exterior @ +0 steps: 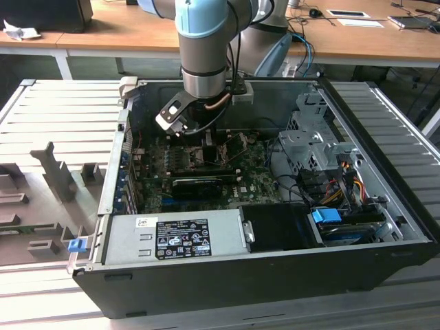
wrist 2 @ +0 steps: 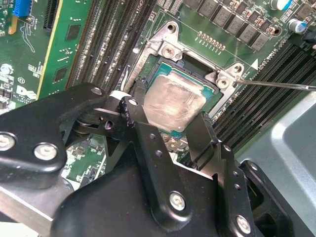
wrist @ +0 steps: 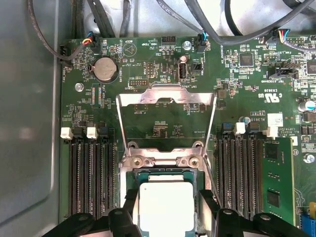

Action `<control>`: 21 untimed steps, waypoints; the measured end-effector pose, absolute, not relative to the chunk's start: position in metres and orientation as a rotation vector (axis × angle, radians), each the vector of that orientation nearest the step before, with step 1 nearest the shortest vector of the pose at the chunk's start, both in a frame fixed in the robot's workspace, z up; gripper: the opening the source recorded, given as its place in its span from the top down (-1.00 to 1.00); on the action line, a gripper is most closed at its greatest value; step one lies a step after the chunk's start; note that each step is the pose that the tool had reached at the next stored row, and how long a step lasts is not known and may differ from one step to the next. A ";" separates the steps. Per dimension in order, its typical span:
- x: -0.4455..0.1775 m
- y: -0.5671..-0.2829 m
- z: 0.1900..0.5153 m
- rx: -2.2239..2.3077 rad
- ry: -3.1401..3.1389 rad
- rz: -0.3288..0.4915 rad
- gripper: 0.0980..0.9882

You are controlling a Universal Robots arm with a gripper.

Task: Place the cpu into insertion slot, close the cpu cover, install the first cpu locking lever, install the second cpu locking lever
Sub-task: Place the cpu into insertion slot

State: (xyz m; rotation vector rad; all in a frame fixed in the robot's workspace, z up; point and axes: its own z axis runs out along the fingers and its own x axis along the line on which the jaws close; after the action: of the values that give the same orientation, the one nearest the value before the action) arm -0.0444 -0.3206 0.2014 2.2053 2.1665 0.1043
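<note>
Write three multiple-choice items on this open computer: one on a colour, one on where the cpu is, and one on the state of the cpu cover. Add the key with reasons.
1. What colour is the circuit board?
A. Red
B. Blue
C. Green

2. Where is the cpu?
A. Off the circuit board altogether
B. At the insertion slot, right by the gripper
C. At the board's edge, far from the gripper

3. How does the cpu cover stand?
A. Swung open, away from the slot
B. Shut flat over the cpu
C. Removed from the board

Key:
1 C: the board is green in both wrist views.
2 B: both wrist views show the grey chip at the socket, by the gripper.
3 A: in the first wrist view the frame plate is tipped back and the board shows through its window.
</note>
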 end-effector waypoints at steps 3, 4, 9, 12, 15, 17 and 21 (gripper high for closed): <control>-0.044 -0.317 0.201 2.209 2.166 0.108 -0.13; -0.044 -0.317 0.201 2.209 2.166 0.108 -0.13; -0.044 -0.317 0.205 2.209 2.166 0.108 -0.13; -0.044 -0.317 0.212 2.209 2.166 0.107 -0.13; -0.044 -0.319 0.218 2.213 2.169 0.101 0.05; -0.044 -0.321 0.218 2.213 2.169 0.100 0.20; -0.043 -0.325 0.218 2.217 2.172 0.094 0.74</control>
State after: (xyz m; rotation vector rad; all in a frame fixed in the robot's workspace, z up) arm -0.0425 -0.3255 0.2178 2.2165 2.1717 0.0942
